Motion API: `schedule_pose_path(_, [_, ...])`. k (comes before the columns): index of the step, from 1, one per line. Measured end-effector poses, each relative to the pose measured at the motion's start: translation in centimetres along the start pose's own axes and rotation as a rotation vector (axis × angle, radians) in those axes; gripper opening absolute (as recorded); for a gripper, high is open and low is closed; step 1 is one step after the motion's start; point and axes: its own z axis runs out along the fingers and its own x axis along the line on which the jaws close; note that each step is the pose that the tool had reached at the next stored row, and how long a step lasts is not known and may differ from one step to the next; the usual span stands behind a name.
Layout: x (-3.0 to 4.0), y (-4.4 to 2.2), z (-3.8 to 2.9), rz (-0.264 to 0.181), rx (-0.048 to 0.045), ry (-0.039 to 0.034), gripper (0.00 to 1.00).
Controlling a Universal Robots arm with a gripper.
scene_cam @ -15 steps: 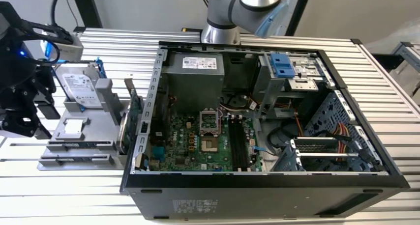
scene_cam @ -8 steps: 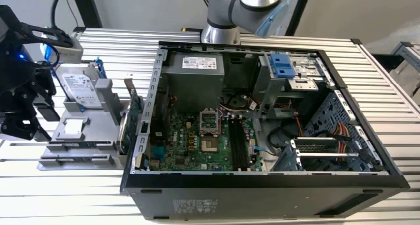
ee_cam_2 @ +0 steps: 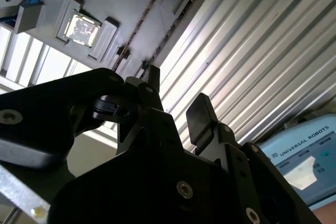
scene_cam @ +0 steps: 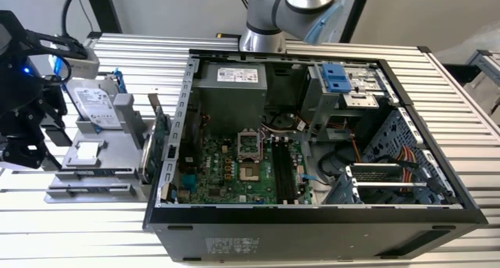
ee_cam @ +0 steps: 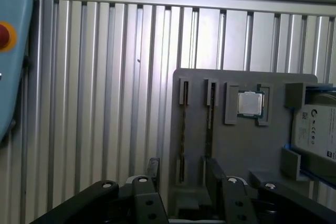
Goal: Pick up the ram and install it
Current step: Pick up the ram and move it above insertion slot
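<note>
Two ram sticks stand on edge in slots of the grey fixture: one ram stick and a second ram stick beside it. In the second wrist view they show as thin dark strips, ram and ram. In the exterior view the ram lies at the fixture's near end. My gripper hangs open above the fixture's left edge. Its fingers straddle the line of the first stick without touching it. The black gripper is at the exterior view's far left.
A processor chip and a silver hard drive in blue rails sit on the same fixture. A green expansion card stands by the open computer case. The motherboard's memory slots lie inside. Ribbed aluminium table all around.
</note>
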Motion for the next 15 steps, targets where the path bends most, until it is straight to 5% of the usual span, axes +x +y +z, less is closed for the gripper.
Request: schedule_pose_path(15, [-0.04, -0.01, 0.67, 0.002, 0.0001, 0.0000, 1.00])
